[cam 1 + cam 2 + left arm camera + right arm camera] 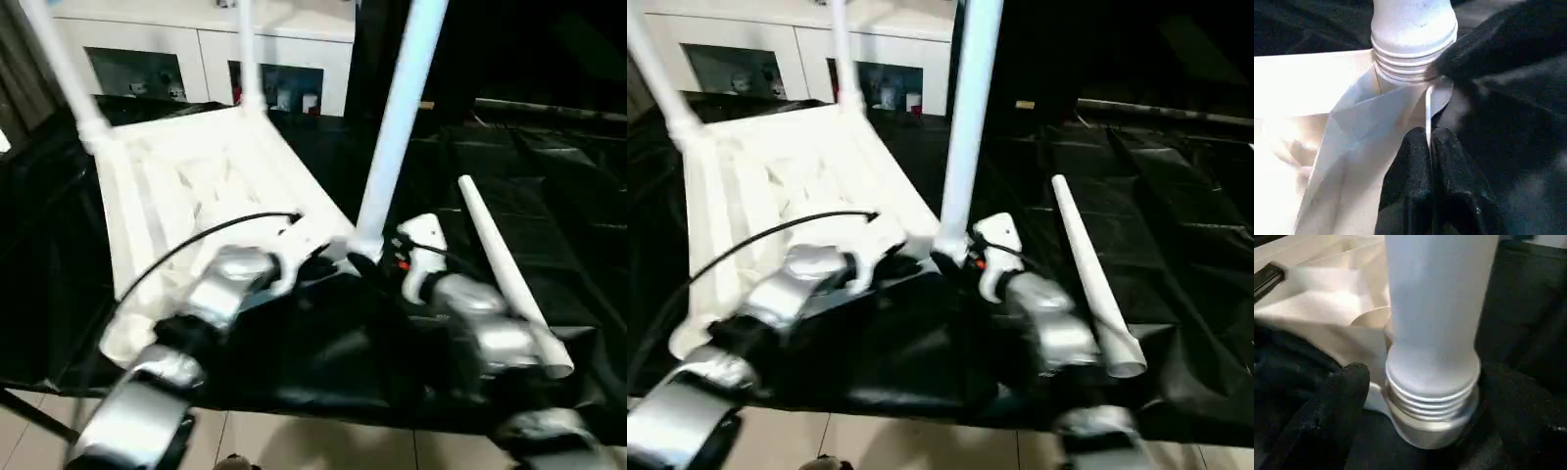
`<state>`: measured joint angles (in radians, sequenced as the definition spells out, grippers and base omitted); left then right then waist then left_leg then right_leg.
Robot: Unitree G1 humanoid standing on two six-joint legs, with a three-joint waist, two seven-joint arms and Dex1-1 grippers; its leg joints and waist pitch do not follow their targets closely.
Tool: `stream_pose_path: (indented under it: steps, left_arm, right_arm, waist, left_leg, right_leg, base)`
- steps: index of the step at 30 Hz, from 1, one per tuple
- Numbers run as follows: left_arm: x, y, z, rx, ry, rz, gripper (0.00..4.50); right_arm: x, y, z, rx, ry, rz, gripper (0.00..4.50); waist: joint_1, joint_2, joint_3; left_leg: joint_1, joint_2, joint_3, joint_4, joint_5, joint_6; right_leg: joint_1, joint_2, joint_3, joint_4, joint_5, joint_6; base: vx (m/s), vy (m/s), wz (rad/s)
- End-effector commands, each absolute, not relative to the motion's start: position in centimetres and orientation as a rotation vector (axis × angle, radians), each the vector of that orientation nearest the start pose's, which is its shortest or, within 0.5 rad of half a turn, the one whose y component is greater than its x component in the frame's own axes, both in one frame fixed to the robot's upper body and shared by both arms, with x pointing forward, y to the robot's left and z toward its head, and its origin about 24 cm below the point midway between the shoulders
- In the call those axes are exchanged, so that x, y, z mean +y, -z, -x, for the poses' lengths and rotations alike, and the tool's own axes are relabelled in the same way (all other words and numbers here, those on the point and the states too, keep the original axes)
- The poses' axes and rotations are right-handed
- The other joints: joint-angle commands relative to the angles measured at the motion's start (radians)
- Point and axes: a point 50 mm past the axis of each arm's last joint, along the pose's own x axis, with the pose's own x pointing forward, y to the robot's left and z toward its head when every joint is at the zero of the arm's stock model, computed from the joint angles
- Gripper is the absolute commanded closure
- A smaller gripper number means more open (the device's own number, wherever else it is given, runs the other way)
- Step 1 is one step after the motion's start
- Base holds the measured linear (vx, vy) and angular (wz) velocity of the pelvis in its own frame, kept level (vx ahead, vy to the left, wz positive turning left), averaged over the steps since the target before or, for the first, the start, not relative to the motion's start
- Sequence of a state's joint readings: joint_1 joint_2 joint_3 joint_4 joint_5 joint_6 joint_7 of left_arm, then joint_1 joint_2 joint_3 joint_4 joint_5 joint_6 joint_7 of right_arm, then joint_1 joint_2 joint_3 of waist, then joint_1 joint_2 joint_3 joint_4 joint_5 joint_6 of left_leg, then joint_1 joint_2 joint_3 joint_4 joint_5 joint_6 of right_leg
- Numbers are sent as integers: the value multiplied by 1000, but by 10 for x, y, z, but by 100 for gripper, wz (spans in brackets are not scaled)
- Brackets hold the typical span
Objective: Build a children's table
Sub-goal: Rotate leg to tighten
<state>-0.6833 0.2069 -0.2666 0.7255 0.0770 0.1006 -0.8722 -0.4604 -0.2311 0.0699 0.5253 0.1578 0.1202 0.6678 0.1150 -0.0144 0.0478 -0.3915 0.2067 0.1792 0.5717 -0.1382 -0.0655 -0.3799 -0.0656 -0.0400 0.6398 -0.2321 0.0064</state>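
Black-draped table [549, 225], threaded leg [1440, 333] between right end effector [1415, 401] fingers

Smooth white plastic tabletop [196, 186] and legs [397, 127], glossy black cloth [549, 196], silvery metal forearms [220, 284].

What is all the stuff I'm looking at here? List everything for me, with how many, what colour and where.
tabletop: one, white, lying upside down with its ribbed underside up on the black-draped table.
standing legs: three, white, upright in corner sockets, two at the far corners and one at the near corner by the robot.
loose leg: one, white, lying flat on the black cloth to the right of the tabletop.
black-draped table: one, black, under everything.
cabinet: one, white with glass doors, at the back.
floor: light tiles, at the near edge.
left end effector: one, black fingers, shut on the tabletop's thin edge wall.
right end effector: one, black fingers, either side of the near leg's threaded base.
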Motion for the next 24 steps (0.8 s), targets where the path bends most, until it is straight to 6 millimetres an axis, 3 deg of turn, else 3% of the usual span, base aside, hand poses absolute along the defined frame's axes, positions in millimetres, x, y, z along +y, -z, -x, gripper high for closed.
stream_pose_path:
  steps: [1,4,10,15,24]
  left_arm:
    - [90,-52,-331,324,1181,-352,450]
    - [97,-53,-320,331,1304,-334,450]
    - [104,-53,-316,342,1332,-335,450]
    - [108,-54,-316,346,1321,-338,450]
    - [107,-53,-319,349,1288,-336,450]
  right_arm:
    - [-143,-47,-319,222,-808,64,58]
    - [-148,-50,-315,226,-883,100,58]
    - [-147,-49,-311,254,-953,133,58]
    - [-145,-47,-310,262,-968,117,103]
    - [-143,-42,-311,276,-936,92,168]
  waist:
    - [4,-10,-60]
    - [5,-8,-60]
    - [11,-7,-60]
    - [13,-13,-61]
    - [14,-12,-61]
  left_leg:
    - [21,24,-7,-55,-210,36]
    - [25,28,-7,-58,-228,31]
    - [27,28,-5,-59,-226,24]
    - [24,26,-4,-57,-207,30]
    - [23,26,-4,-56,-194,35]
  right_leg:
    - [38,-72,36,-86,-38,-205]
    - [34,-72,36,-87,-68,-209]
    - [32,-71,36,-86,-60,-214]
    - [34,-72,36,-84,-49,-207]
    - [32,-71,36,-83,-45,-207]
  base:
    - [0,0,0]
    - [0,0,0]
    - [0,0,0]
    - [0,0,0]
    - [0,0,0]
